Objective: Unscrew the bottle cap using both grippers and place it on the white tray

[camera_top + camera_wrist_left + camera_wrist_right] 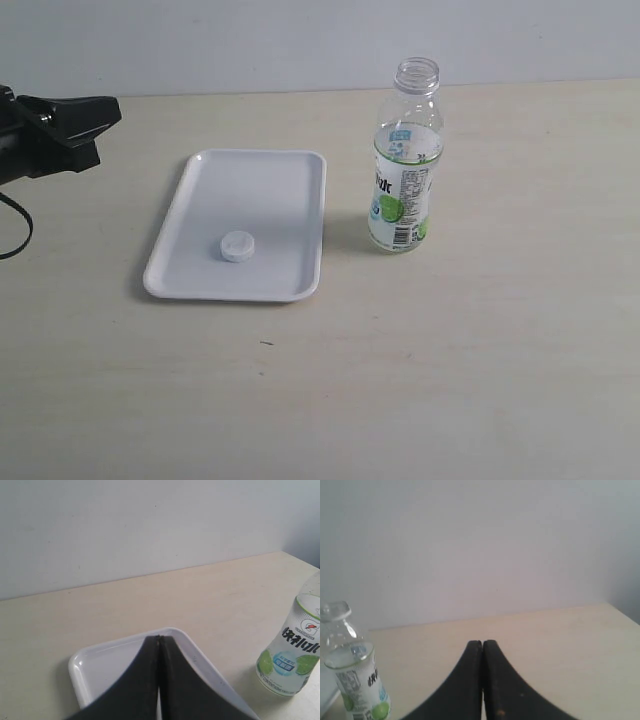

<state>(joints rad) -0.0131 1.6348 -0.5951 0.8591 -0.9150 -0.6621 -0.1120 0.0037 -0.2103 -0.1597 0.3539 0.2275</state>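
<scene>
Fingers (142, 680) of the left gripper (159, 639) are pressing together on nothing; those of the right gripper (482, 642) are doing the same. The pale table (460, 380) is carrying everything. On it the white tray (262, 190) is lying flat. Just right of it the bottle (403, 190) is standing upright, neck open. The bottle cap (237, 245) is sitting inside the tray, toward its near edge.
</scene>
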